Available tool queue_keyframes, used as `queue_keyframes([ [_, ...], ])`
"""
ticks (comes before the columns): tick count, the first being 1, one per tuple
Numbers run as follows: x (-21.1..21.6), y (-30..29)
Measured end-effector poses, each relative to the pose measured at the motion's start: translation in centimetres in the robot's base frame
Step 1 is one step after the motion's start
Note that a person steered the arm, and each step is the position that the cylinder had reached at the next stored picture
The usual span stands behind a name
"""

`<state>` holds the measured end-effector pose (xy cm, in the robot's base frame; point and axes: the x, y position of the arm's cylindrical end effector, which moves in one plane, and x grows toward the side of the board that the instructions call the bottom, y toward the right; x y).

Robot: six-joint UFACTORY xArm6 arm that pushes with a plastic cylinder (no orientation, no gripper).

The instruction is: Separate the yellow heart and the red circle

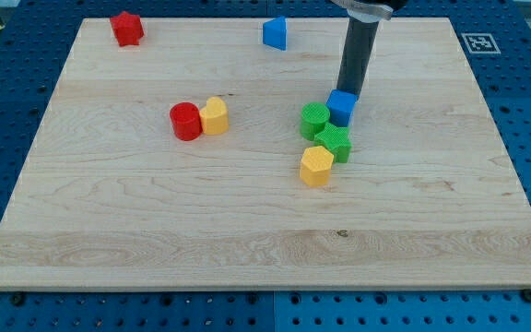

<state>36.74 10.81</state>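
Progress: not begun, as the red circle [185, 121] and yellow heart [215, 116] touch side by side, left of the desk [155, 231] centre | My tip [348, 94]: rests at the blue cube [341, 107] in the right-hand cluster, well apart from the pair | Gripper: none fitted, nothing grasped

The rod [358, 57] comes down from the view's top edge, right of centre — dark, straight and close to upright, leaning only slightly so that its lower end sits a little toward the view's left of its upper end. A pale fitting [369, 9] caps it where it leaves the frame; the arm above is out of sight. My tip [350, 95] seems to sit at board level — its very end is hard to make out.
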Motion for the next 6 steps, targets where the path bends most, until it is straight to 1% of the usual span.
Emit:
queue_keyframes([
  [1, -2.4, -3.1],
  [3, -2.6, -16.2],
  [4, 0.0, -18.2],
  [5, 1.2, -20.1],
  [6, 2.9, -19.6],
])
